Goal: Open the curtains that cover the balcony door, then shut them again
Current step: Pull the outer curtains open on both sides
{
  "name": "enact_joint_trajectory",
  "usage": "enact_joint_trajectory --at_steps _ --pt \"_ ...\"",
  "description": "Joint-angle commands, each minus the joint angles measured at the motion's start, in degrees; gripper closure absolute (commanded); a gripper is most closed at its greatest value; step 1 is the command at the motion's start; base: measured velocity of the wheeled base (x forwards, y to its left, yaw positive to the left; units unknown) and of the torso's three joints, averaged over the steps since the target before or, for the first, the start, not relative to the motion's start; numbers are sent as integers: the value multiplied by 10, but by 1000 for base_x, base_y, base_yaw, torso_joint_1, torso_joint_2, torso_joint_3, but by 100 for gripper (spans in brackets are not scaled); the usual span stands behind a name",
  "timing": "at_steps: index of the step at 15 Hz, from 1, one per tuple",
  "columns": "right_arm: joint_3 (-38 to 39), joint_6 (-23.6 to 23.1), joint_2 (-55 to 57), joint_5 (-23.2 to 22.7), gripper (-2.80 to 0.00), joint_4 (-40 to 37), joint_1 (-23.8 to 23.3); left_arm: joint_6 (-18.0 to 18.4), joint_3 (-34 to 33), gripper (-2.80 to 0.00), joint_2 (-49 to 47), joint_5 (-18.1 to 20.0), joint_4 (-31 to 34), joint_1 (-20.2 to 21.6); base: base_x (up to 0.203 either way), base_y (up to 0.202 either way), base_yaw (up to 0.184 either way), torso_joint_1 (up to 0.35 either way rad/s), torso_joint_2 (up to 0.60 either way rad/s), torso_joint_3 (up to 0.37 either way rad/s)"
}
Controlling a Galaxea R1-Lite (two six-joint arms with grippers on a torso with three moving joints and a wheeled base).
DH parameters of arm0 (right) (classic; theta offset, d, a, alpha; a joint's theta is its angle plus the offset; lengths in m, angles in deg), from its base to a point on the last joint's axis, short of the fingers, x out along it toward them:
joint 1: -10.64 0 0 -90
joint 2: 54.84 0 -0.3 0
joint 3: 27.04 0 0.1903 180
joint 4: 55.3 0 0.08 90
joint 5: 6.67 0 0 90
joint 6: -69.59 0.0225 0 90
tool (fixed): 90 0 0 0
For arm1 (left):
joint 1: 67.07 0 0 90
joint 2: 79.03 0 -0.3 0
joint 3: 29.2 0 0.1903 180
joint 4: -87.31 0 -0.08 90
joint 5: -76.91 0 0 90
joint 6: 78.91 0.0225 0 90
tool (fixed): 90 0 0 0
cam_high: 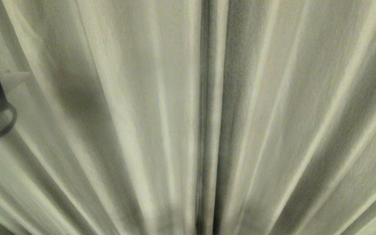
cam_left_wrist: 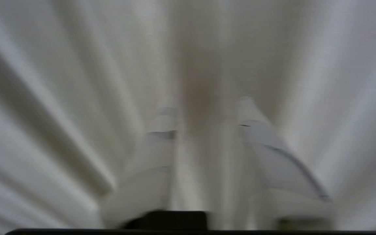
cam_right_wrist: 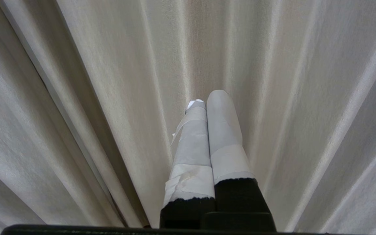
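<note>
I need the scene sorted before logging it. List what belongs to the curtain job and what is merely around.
Belongs to the job:
- curtains, drawn together, meeting at the middle seam
- left gripper, fingers apart, facing the fabric
- right gripper, fingers together

Merely around:
- black cable by the left arm

Two curtains hang closed, their edges meeting at one dark seam; two grippers show, the left gripper and the right gripper, each with two taped fingers; one cable.
</note>
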Motion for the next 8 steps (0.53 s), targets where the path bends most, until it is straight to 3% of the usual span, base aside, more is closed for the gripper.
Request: enact_joint_trajectory --at_steps 1,5,8 --pt "0 0 0 0 0 0 0 3 12 -280 -39 -1 -1 29 0 0 0 0 0 0" --pt "0 0 0 0 0 0 0 13 26 -280 -70 0 -7 100 0 0 0 0 0 0" --pt "0 0 0 0 0 0 0 4 29 -280 -119 24 -74 127 0 0 0 0 0 0"
